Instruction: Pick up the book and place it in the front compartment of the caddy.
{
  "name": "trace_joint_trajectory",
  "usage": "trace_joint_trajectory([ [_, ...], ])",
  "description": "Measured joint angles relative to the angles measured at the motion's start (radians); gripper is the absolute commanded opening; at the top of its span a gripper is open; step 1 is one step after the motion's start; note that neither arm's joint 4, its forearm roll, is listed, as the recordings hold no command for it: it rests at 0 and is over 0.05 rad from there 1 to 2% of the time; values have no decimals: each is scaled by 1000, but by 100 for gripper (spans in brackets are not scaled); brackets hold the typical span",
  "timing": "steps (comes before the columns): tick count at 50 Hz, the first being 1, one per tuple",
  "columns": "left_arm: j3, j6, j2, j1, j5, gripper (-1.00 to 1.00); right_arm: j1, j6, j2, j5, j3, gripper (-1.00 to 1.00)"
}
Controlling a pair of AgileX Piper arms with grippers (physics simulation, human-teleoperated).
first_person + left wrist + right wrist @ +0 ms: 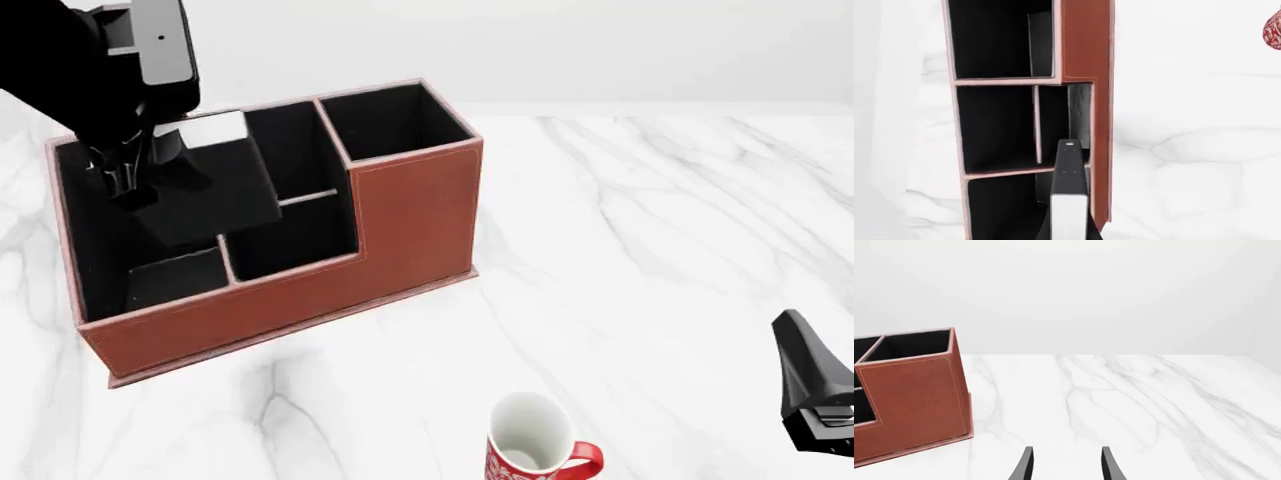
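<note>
The left claw (127, 175) grips the book (214, 190) by its upper end over the caddy (287, 300), so it can drop into the front compartment; its long axis runs steeply downward, tilted. The right claw (1064, 465) hangs open above the worktop (667, 250)

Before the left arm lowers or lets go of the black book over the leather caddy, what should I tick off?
1. Left gripper holds the thin black book with white page edge: ok.
2. Book above the reddish-brown leather caddy: ok.
3. Book over the front compartment, not the one behind: cannot tell.
4. Book clear of the dividers: cannot tell.
5. Right gripper open, away from the caddy: ok.
6. Red-and-white mug out of the path: ok.
</note>
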Motion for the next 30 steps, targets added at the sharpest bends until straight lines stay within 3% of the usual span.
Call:
trace_joint_trajectory([
  [30,-246,58,221,34,0,-100,0,0,0,0,0,100],
])
